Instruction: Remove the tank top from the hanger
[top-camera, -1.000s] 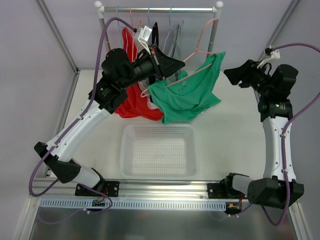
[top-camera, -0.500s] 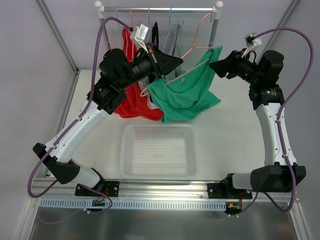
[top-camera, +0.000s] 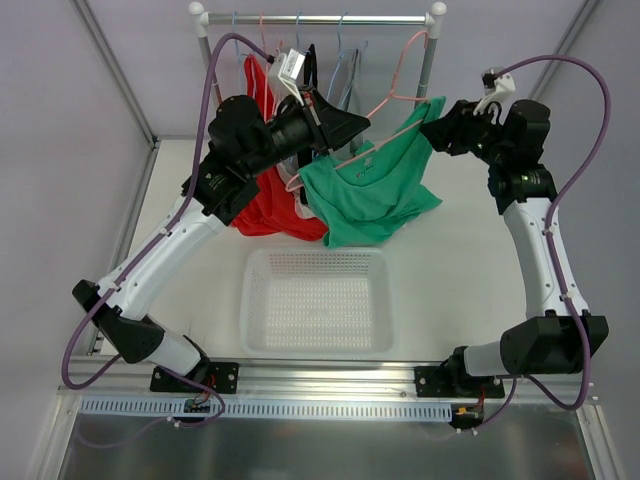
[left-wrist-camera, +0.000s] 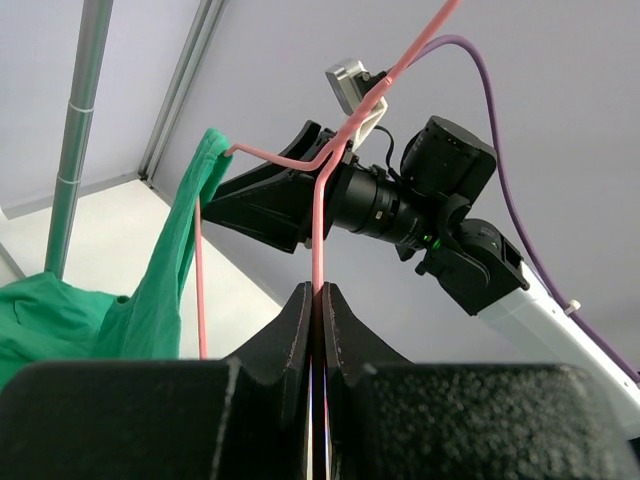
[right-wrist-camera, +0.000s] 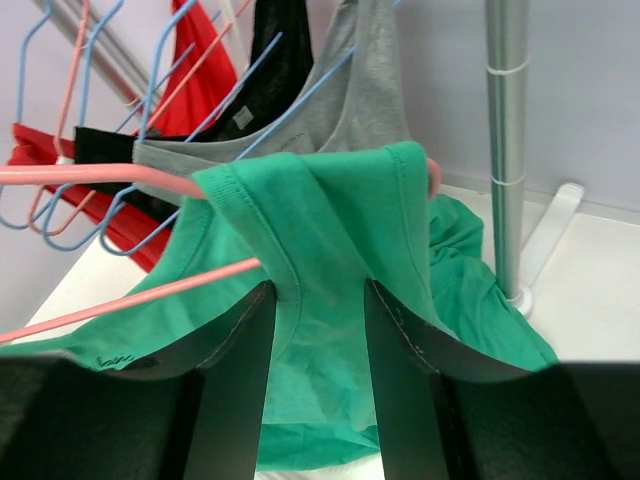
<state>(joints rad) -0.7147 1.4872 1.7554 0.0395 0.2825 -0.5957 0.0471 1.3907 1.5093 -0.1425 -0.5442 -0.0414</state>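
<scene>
Landmark: the white basket (top-camera: 316, 299), sitting on the surface (top-camera: 470, 280) nearest the arm bases; everything below is placed from it.
Tank top: the tank top (top-camera: 372, 190) hangs just beyond the basket's far edge, bunched low on one side, its right strap hooked over the end of the hanger (top-camera: 385, 105).
Left gripper: beyond the basket's far edge, right of its middle, the left gripper (top-camera: 340, 125) has its fingers pressed tight together on the hanger's thin pink wire, plain to see from its own wrist camera.
Right gripper: past the basket's far-right corner, the right gripper (right-wrist-camera: 315, 330) has its fingers part open, one on each side of the green strap where it drapes over the hanger's tip; nothing is pinched yet.
Background: farther back, the rail (top-camera: 320, 18) carries the red garment (top-camera: 265, 205), a grey top (right-wrist-camera: 350, 95) and light-blue hangers (right-wrist-camera: 150, 120).
Step in hand: looks like lining up on the last strap while the left arm steadies the hanger.
Next move calls for: pinching the strap cleanly, fabric only, then drawing it outward off the hanger end without dragging the wire along.
</scene>
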